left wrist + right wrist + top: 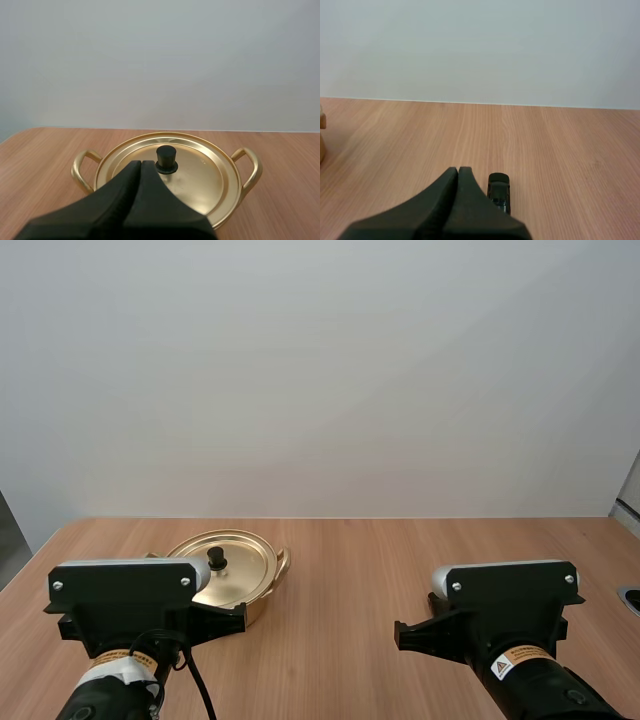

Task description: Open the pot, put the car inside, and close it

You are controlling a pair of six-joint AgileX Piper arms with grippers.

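While the gold pot (250,171) sits on the wooden table (40,150) with its lid (202,175) on, the left tool (140,162) hangs over the lid's near edge, just short of the black knob (166,159). Its two fingers are pressed together into one dark wedge with nothing between them. The right tool (458,169) is likewise closed on nothing, its tip just beside a small dark car (499,192) that stands on the bare table, well apart from the pot on the left arm's side.
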